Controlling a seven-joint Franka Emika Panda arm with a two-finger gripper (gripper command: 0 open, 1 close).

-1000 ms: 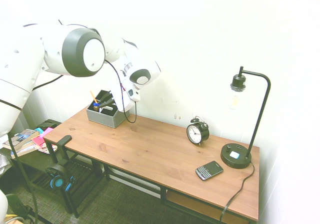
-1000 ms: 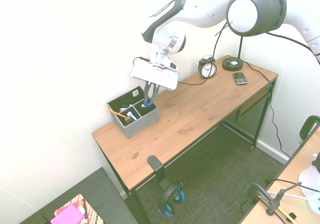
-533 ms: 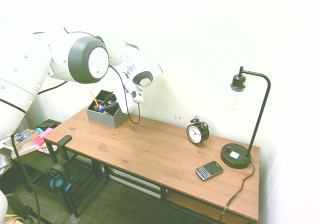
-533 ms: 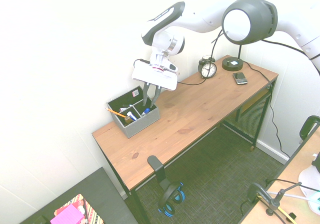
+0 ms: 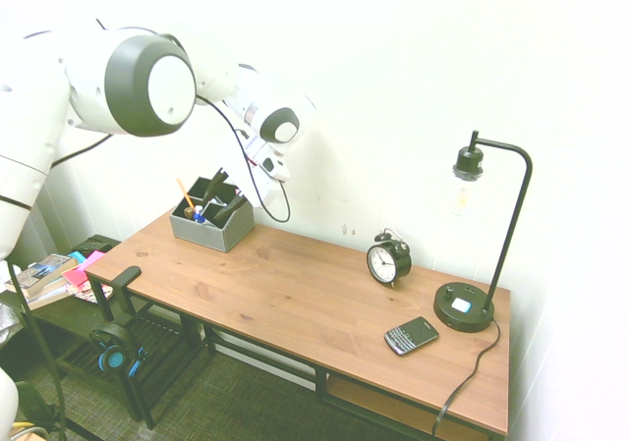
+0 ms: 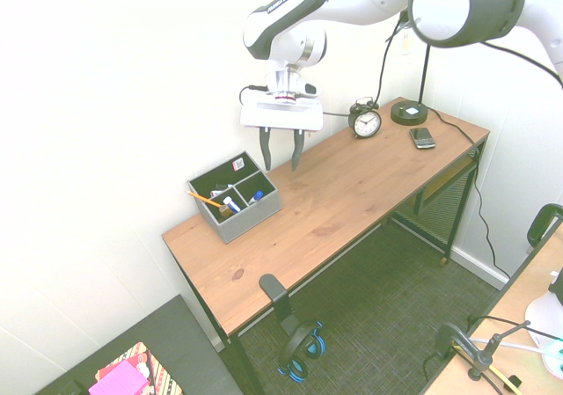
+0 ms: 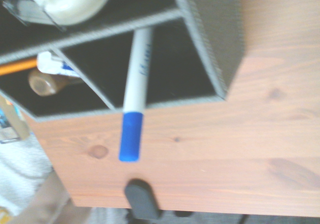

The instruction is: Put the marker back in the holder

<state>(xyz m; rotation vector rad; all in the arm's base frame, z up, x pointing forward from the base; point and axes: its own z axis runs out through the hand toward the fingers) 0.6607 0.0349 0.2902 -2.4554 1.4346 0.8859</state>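
1. Above the holder (image 6: 235, 200), the gripper (image 6: 281, 154) is now hanging clear, lifted off since a moment ago.
2. Its fingers are standing apart and empty, where before they were pinched shut.
3. The marker (image 7: 135, 92) is leaning in the holder's front compartment, blue cap poking over the rim.
4. Placement is looking done; only retreat is remaining.

We see the white-barrelled marker (image 7: 136, 92) with blue cap (image 7: 130, 136) leaning in a front compartment of the grey holder (image 6: 236, 204), cap end up past the rim, holder on the wooden desk's end.
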